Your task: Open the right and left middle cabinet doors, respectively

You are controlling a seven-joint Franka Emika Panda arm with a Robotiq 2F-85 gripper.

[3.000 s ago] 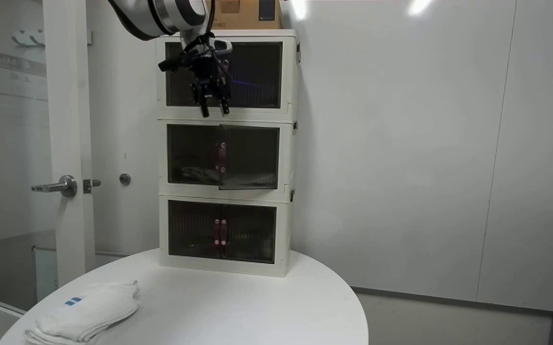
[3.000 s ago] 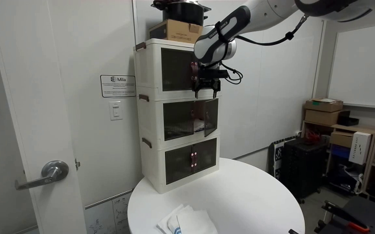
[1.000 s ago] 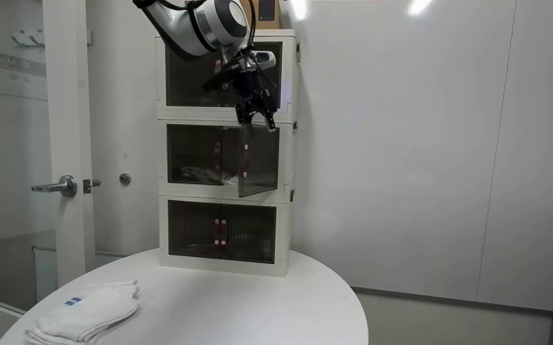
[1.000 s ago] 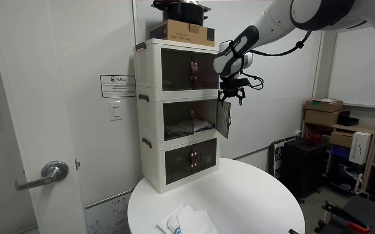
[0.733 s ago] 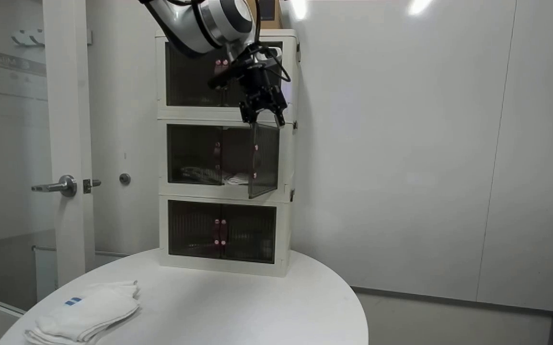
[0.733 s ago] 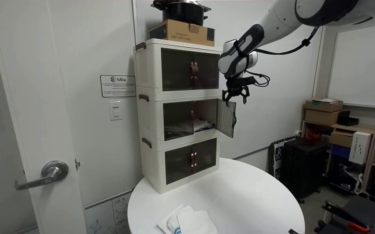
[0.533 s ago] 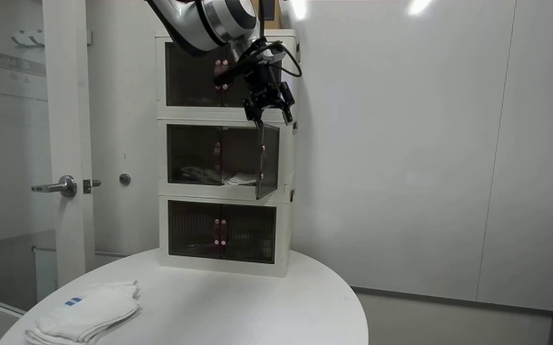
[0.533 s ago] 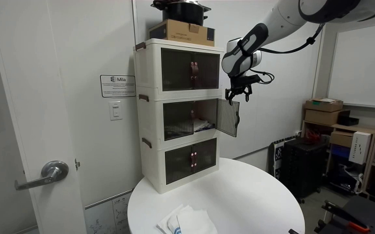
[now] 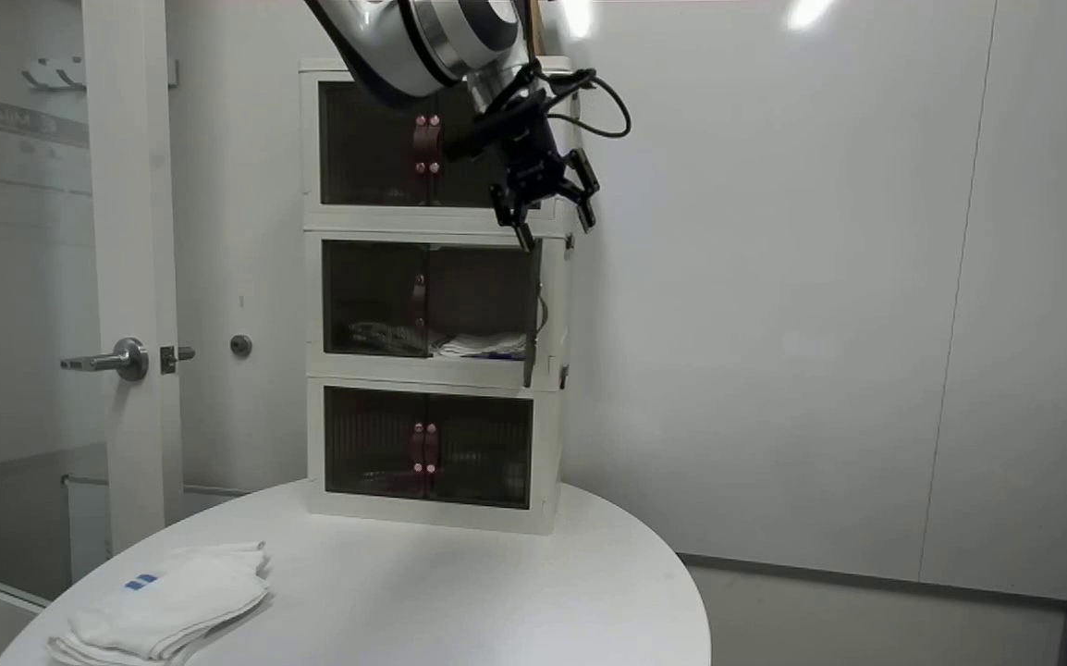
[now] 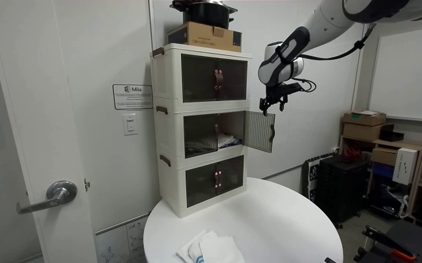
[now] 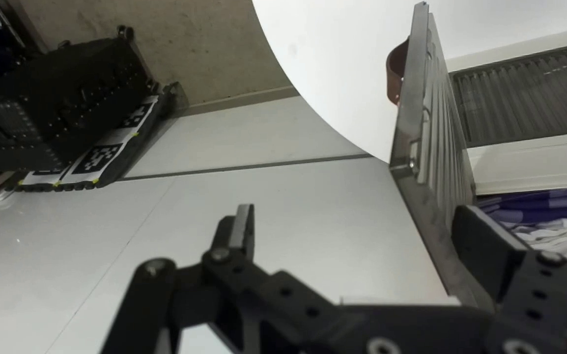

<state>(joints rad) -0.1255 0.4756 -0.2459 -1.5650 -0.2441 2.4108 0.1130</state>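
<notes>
Right middle cabinet door (image 10: 259,132): stands open; its ribbed panel juts out right of centre in an exterior view, and you see it nearly edge-on at the wrist view's upper right.
Left middle cabinet door (image 9: 370,294): closed, flush with the front of the white cabinet (image 9: 432,372), left of centre in an exterior view.
Gripper (image 11: 354,209): your fingers (image 11: 482,248) are spread wide; in the wrist view the open door's top edge runs between them, nearer the lower-right finger. You cannot tell if that finger touches it. Both exterior views put the gripper at the door's top edge.
Middle compartment (image 9: 487,287): holds folded white cloth (image 9: 478,345), seen past the open door, and blue-purple cloth (image 11: 544,202) next to it at the right of the wrist view.
Top doors (image 10: 199,78) and bottom doors (image 10: 201,187): both pairs closed.
Table (image 9: 459,592): carries the cabinet and, lower left in an exterior view, a blue-marked white towel (image 9: 173,601).
Cardboard box (image 10: 207,36): on top of the cabinet, bearing a black pot (image 10: 207,15), top centre in an exterior view.
</notes>
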